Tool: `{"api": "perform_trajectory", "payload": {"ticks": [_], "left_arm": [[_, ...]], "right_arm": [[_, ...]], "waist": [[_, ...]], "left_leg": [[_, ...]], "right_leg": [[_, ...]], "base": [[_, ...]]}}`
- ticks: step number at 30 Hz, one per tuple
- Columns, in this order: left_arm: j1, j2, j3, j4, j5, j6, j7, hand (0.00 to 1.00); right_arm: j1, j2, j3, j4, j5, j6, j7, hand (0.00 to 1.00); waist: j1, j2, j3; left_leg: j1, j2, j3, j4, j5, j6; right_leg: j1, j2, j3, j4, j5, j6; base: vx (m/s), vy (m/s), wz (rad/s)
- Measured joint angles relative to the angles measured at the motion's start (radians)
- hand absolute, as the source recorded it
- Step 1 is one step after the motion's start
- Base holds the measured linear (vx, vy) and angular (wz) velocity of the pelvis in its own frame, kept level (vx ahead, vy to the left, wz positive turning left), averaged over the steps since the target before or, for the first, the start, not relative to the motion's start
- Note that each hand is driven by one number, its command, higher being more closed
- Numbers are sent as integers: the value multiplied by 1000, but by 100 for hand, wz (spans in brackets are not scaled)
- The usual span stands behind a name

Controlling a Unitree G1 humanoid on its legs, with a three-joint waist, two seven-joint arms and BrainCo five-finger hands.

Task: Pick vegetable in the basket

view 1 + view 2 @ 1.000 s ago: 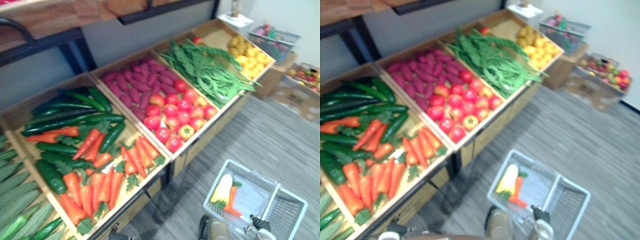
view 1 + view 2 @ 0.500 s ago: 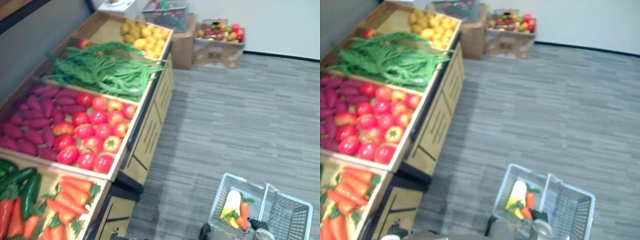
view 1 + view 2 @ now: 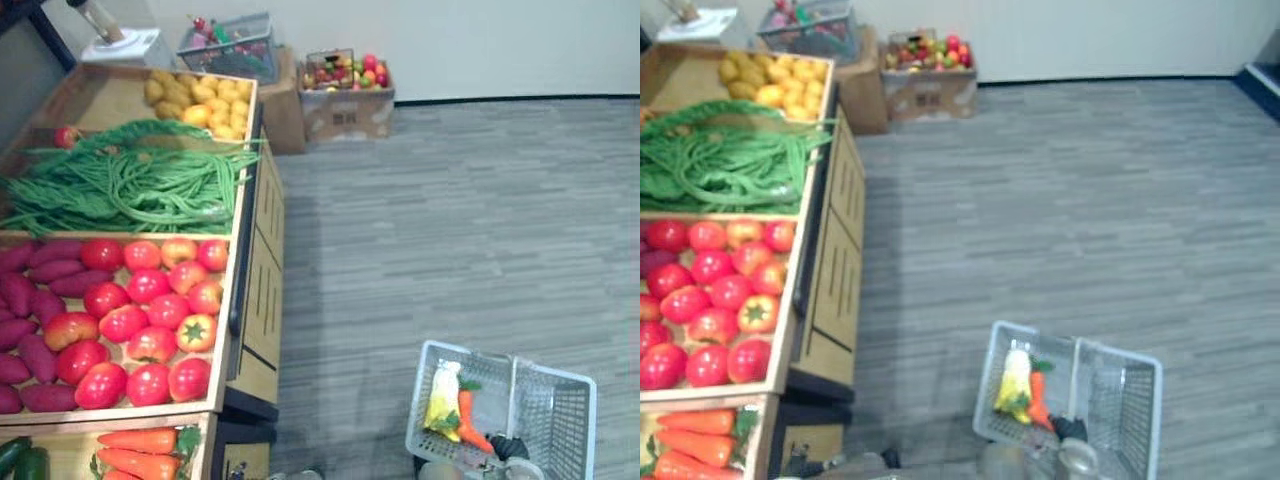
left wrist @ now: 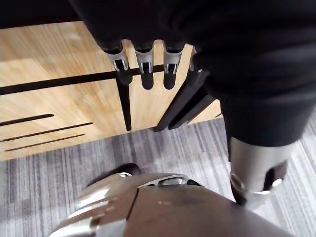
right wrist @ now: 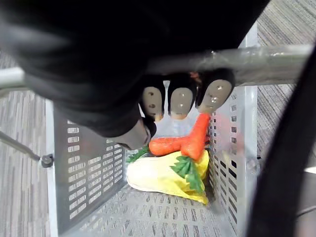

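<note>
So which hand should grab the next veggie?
Left. The left hand hangs free beside the stand, fingers relaxed; the right hand is curled round the basket handle.

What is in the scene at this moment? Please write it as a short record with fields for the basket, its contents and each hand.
basket: pale grey perforated plastic basket
contents: two orange carrots lying on a pale yellow vegetable
right hand: curled round the basket's metal handle
left hand: relaxed, holding nothing, near the wooden stand
</note>
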Motion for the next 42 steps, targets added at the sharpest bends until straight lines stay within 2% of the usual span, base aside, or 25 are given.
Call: {"api": "perform_trajectory", "payload": {"ticks": [3,7,11,15,16,18,19,20,22,23,24,25,26,27,29,30,31,33,35,37,39,40,42], "left_arm": [[1,0,-3,1,15,3,6,0],[3,-8,-6,1,35,7,16,0],[2,-4,-22,1,37,6,20,0],[0,18,-66,1,42,5,25,0],[1,25,-77,1,44,5,25,0],[1,27,-82,-3,44,4,25,0],[2,31,-82,-6,45,2,22,0],[4,32,-84,-11,45,-5,20,0],[13,32,-91,-10,46,-2,27,0],[15,35,-91,-10,46,-3,28,0],[19,48,-94,-11,46,-4,34,0],[22,69,-101,-10,46,-4,38,0],[23,78,-102,-10,46,-3,43,0],[21,79,-98,-8,45,-3,56,0],[19,47,-87,-8,43,-2,69,0],[21,31,-81,-7,43,-2,72,0],[26,18,-82,-8,42,-3,77,0],[26,9,-92,-9,42,-4,76,0],[22,-9,-105,-11,42,-12,75,0],[21,-12,-119,-12,42,-17,72,0],[20,-13,-120,-10,42,-16,68,0],[20,-12,-120,-10,42,-16,65,0],[20,-10,-123,-7,42,-14,59,0]], "right_arm": [[5,1,2,0,0,0,0,100],[16,-4,2,-7,1,-4,0,100],[12,-3,2,-7,5,-4,1,100],[-18,1,11,-13,5,-20,12,100],[-16,1,18,-16,5,-24,15,100],[-13,1,26,-18,2,-25,15,100],[-10,4,35,-18,0,-24,16,100],[-8,7,39,-21,-1,-24,17,100],[-6,5,24,-34,-4,-20,16,100],[-6,5,22,-38,-5,-18,16,100],[-6,6,22,-42,-6,-18,15,100],[-4,7,25,-44,-6,-17,15,100],[-1,9,29,-44,-7,-16,15,100],[1,0,41,-43,-7,-15,14,100],[-6,-17,47,-42,-5,-15,14,100],[-5,-25,45,-37,3,-15,11,100],[5,-30,48,-21,6,-15,7,100],[16,-38,62,-8,4,-15,2,100],[33,-48,79,-7,-6,-15,-3,100],[43,-47,77,-5,-6,-15,-2,100],[56,-48,65,-1,-6,-15,-2,100],[56,-45,58,5,-6,-15,-2,100],[59,-52,55,13,-6,-15,-2,100]], "waist": [[-1,-1,-5],[-2,12,-15],[2,8,-19],[3,0,-5],[2,-4,5],[2,-5,5],[4,-7,3],[7,-17,3],[5,-12,3],[6,-9,2],[9,-9,-2],[13,-24,-11],[13,-34,-17],[17,-38,-24],[12,9,-16],[3,30,-17],[-2,39,-21],[1,47,-29],[0,53,-35],[-1,56,-38],[-3,58,-39],[-2,57,-39],[-3,52,-40]], "left_leg": [[13,-2,2,-16,0,0],[20,-2,10,-32,-3,-4],[24,-3,30,-34,-12,-5],[50,10,62,-24,-17,-4],[78,10,63,-23,-22,1],[94,22,73,-21,-38,12],[89,23,78,-19,-37,13],[86,22,80,-13,-37,13],[83,44,77,8,-41,3],[75,57,76,20,-45,-7],[54,84,72,46,-48,-27],[32,96,62,58,-43,-53],[21,100,55,58,-38,-65],[16,138,53,36,-12,-108],[17,179,46,28,10,-127],[17,199,27,33,36,-134],[15,220,-9,63,84,-130],[0,225,-33,104,140,-122],[-28,226,-13,140,215,-73],[-38,230,25,131,254,-56],[-48,225,30,113,264,-58],[-45,208,27,97,246,-76],[-14,173,27,35,240,-77]], "right_leg": [[1,1,1,0,1,2],[-3,9,22,-12,5,7],[-27,12,41,11,8,8],[-138,27,9,234,-22,-38],[-142,22,-11,300,-27,-46],[-148,2,-34,319,-31,-48],[-153,-8,-47,326,-47,-65],[-162,-34,-77,365,-79,-98],[-163,-78,-81,420,-83,-101],[-164,-84,-70,426,-82,-101],[-172,-88,-22,427,-72,-83],[-174,-96,3,394,-49,-24],[-169,-104,1,368,-62,27],[-137,-73,-53,305,-150,41],[-125,-30,-77,297,-155,32],[-112,-7,-90,298,-164,17],[-80,10,-111,291,-174,-1],[-46,14,-120,279,-181,-13],[-16,10,-142,235,-177,-29],[-9,19,-161,204,-165,-45],[16,19,-182,174,-149,-55],[27,9,-196,161,-142,-55],[36,-1,-220,157,-136,-47]], "base": [[-15,20,-11],[-3,-15,-12],[10,10,-19],[-16,-8,-40],[-58,-6,-14],[-31,-7,-5],[-21,-37,0],[-13,-43,5],[9,-90,7],[49,-167,-2],[85,-238,-6],[97,-272,-3],[161,-429,-9],[168,-475,-9],[118,-367,0],[96,-290,21],[107,-287,20],[81,-241,17],[27,-218,21],[17,-120,27],[33,-54,35],[24,85,38],[16,107,39]]}}
